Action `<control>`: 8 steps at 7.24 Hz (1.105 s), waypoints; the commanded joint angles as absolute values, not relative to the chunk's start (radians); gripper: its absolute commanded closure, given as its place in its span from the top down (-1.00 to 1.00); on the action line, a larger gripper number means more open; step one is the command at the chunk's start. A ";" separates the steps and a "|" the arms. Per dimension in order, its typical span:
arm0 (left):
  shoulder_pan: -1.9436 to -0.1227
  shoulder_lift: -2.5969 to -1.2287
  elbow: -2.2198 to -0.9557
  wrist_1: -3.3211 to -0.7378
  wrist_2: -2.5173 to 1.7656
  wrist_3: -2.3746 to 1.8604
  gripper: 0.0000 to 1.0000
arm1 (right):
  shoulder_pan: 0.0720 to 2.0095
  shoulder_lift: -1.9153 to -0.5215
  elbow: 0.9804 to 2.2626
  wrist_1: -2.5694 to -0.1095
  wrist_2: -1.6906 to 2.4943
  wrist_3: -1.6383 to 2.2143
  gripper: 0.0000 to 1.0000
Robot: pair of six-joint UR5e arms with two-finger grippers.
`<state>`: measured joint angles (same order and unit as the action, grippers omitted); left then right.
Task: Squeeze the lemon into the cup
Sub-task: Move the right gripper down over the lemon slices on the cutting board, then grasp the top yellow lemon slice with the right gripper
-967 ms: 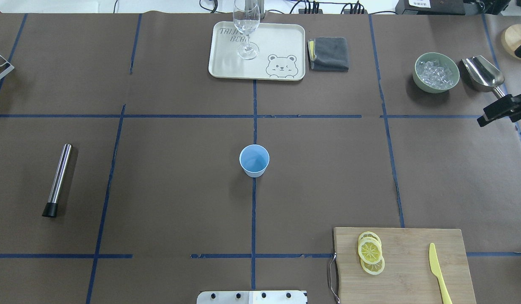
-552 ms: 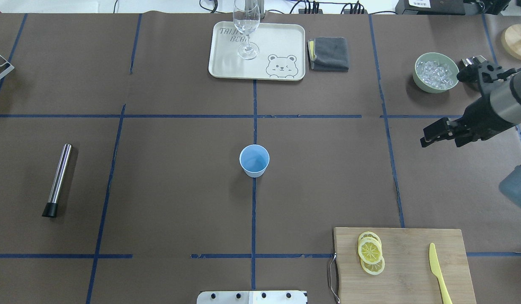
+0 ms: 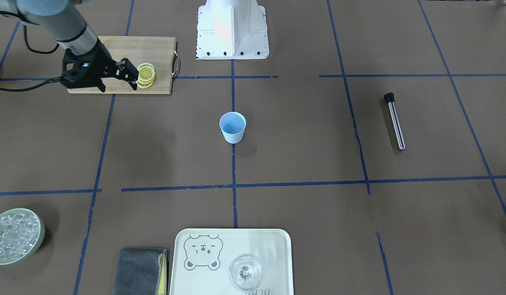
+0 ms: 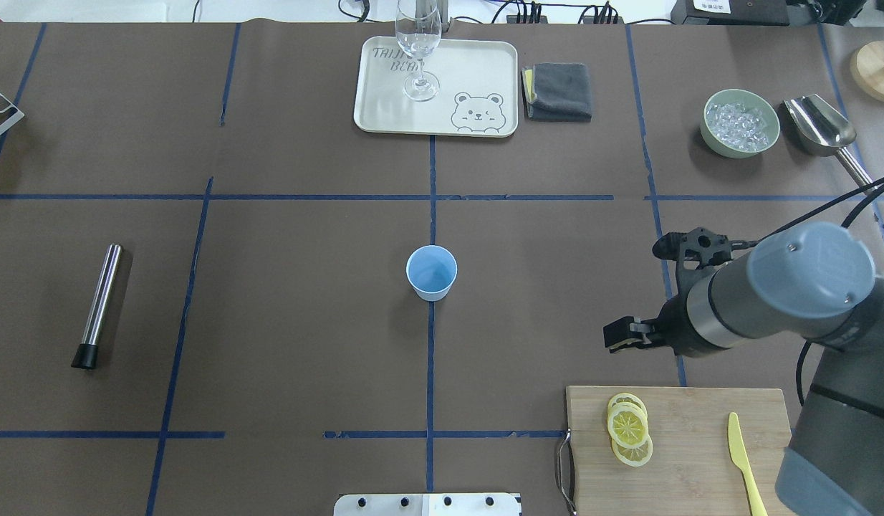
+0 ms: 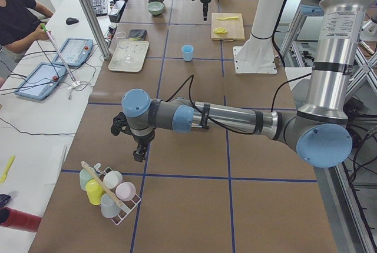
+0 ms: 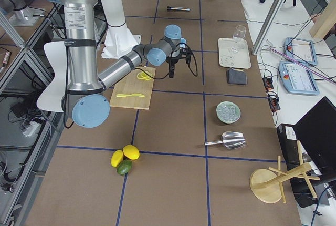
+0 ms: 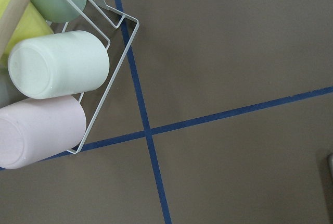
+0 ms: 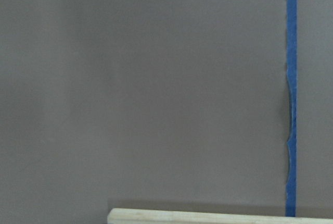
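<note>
Because the lemon slice [image 4: 627, 426] is light, limp and slippery, we would pinch across its rind; the right gripper [image 4: 620, 337] is parted.

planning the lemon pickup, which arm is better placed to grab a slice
Right. The right pincer hovers near the cutting board holding the lemon slices; the left pincer is far off by the cup rack.

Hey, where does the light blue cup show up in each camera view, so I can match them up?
Front-facing: the cup at centre.
Overhead: centre.
Exterior left: upper middle.
Exterior right: not visible, seemingly behind the right arm.
Both wrist views: not in them.
Landmark: the bear tray, along the same blue tape line as the cup.
</note>
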<state>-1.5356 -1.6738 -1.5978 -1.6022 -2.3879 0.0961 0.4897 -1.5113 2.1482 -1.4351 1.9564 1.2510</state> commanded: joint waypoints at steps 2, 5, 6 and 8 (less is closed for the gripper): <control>-1.536 -1.674 -1.601 -1.603 -2.390 0.097 1.00 | 0.368 -1.514 2.135 -1.454 1.869 1.328 0.98; -1.536 -1.674 -1.605 -1.603 -2.390 0.095 1.00 | 0.319 -1.515 2.115 -1.456 1.859 1.331 0.98; -1.536 -1.674 -1.606 -1.601 -2.390 0.095 1.00 | 0.316 -1.519 2.115 -1.456 1.859 1.331 0.98; -1.536 -1.672 -1.609 -1.601 -2.391 0.095 1.00 | 0.301 -1.511 2.080 -1.456 1.858 1.331 0.98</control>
<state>-1.5355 -1.6726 -1.6072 -1.6017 -2.3903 0.0952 0.3082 -1.5148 2.0993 -1.4557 1.8590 1.3315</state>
